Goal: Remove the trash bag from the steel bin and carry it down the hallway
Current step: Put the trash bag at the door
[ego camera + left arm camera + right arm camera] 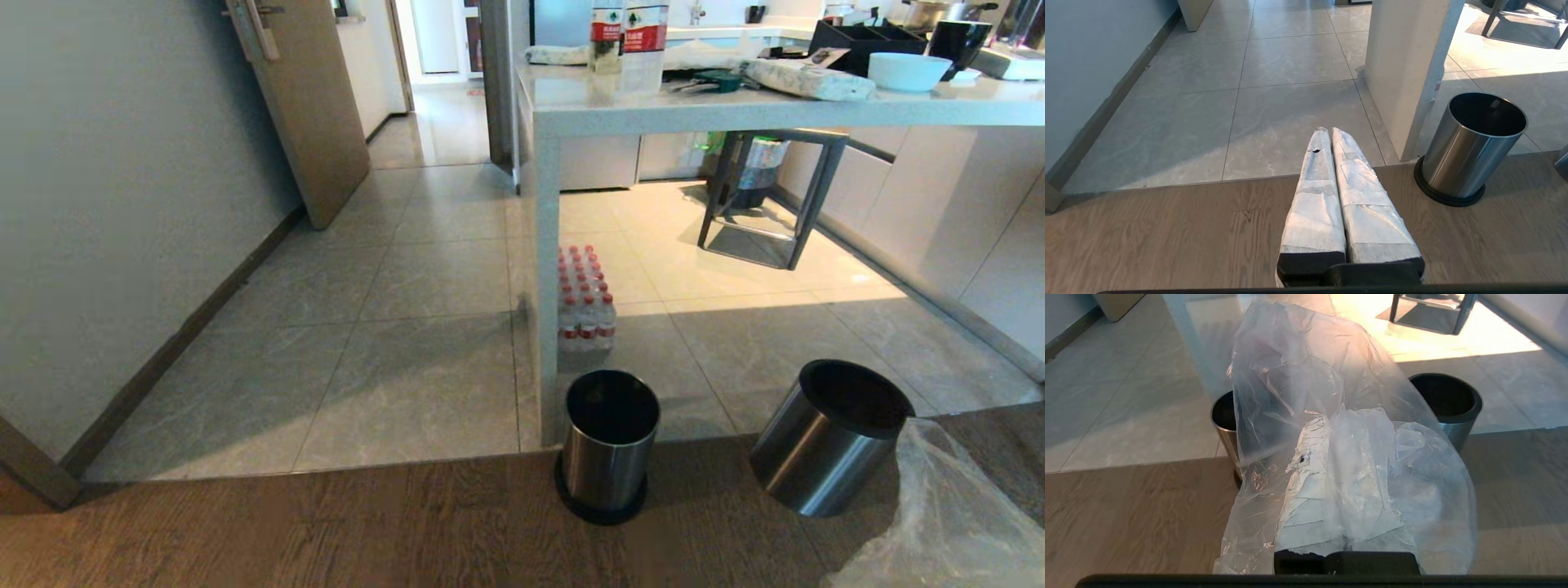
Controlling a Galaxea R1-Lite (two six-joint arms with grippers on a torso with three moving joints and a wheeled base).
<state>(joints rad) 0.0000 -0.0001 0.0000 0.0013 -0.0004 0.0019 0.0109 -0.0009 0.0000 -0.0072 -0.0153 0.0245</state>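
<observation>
Right gripper (1331,428) first: jaws pinched tight on the trash bag (1339,416), and the clear film drapes right over the wrapped fingers (1306,473), so I'm looking through crinkled plastic in the right wrist view. In the head view the bag (947,514) billows at the lower right corner, out of any bin. I can't make out scraps inside it from here.

Left gripper (1331,130) hangs over the wood-plank floor (1167,237), jaws pressed together on nothing, just parked; this looks like a one-arm carry to me.

Outward now. Two steel bins sit at the seam where planks meet tile. The upright bin (608,445) stands on its black base beside the worktop leg (545,286), dark and unlined inside. The tilted bin (829,437) leans with its black-ringed mouth turned up and away, just beside the bag, so I'd judge that's the one it came from.

Behind the leg there's a pack of red-capped bottles (584,302) on the tile. The hallway (433,122) opens far left past the brown door (306,106). Lift done, I reckon; the drive is what's left, with the bag held high enough not to drag.
</observation>
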